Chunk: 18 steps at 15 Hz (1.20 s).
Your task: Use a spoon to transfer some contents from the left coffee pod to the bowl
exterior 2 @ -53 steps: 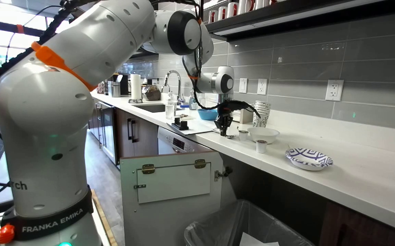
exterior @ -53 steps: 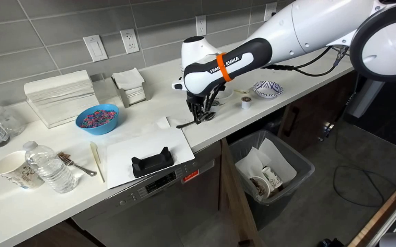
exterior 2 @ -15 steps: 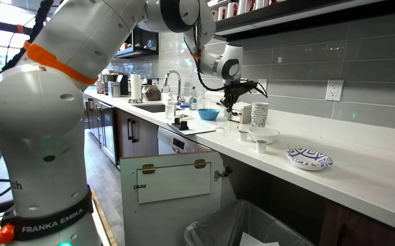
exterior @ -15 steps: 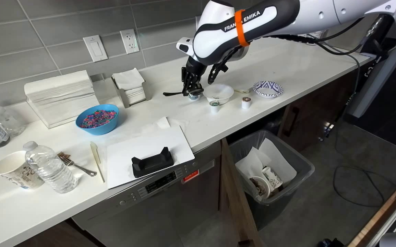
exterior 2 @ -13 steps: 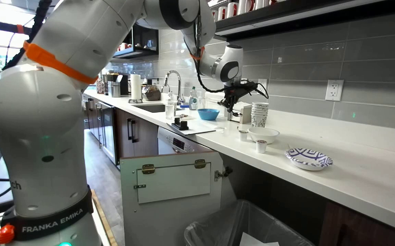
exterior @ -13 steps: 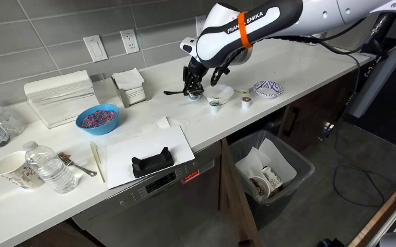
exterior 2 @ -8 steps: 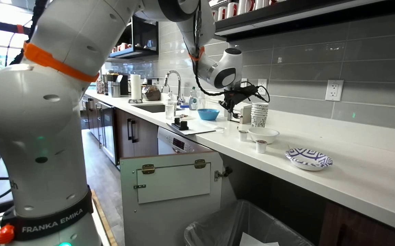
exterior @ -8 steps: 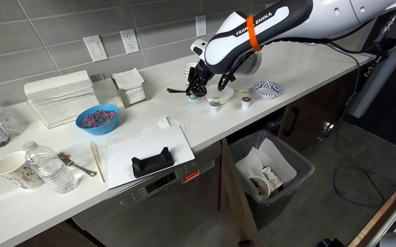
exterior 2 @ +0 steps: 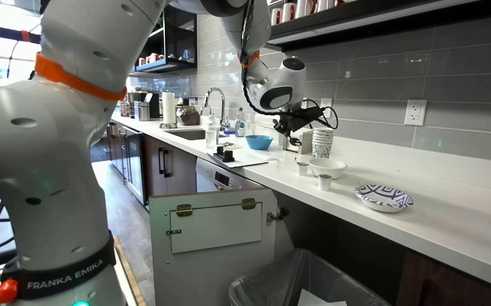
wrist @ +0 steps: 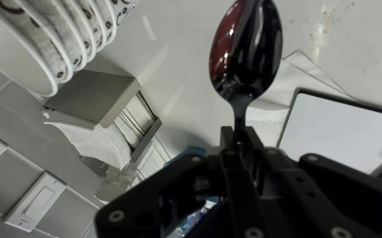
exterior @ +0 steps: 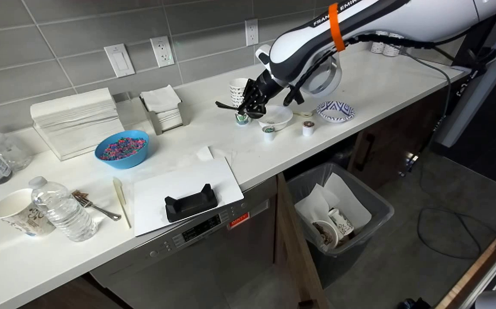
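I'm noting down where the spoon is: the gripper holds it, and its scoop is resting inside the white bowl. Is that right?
Not quite. The scoop is not inside the white bowl: in an exterior view it hangs in the air, clear of the bowl. The rest is right: the gripper holds the spoon.

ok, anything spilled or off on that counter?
Yes: brown specks stand out on the pale counter, upper right of the wrist view; perhaps a spill. In an exterior view, the fork lies with something brown at one end, likely unwashed.
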### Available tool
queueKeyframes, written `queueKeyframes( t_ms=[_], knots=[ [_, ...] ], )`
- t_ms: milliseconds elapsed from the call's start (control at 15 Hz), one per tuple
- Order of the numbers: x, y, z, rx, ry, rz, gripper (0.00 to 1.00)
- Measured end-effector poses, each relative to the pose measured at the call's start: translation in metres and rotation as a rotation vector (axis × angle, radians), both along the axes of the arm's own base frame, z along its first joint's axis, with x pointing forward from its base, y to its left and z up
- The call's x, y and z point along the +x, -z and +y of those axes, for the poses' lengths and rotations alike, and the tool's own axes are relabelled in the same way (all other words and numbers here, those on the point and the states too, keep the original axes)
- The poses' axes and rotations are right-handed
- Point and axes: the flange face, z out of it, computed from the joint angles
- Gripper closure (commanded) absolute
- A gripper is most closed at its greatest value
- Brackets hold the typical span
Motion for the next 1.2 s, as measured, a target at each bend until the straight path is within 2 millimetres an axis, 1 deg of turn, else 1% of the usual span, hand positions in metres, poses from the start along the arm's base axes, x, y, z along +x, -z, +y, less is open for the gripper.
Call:
queueKeyframes(
  t_ms=[267, 467, 667, 1000, 1200],
  knots=[
    [-0.001, -0.004, -0.019, 0.052, 0.014, -0.001, 0.98],
    [0.001, -0.002, -0.033, 0.081, 0.009, 0.0, 0.98],
    [0.002, 0.007, -0.042, 0.111, -0.01, 0.002, 0.98],
    [0.003, 0.028, -0.047, 0.174, -0.046, 0.025, 0.98],
    [0.003, 0.037, -0.052, 0.213, -0.063, 0.042, 0.98]
  ],
)
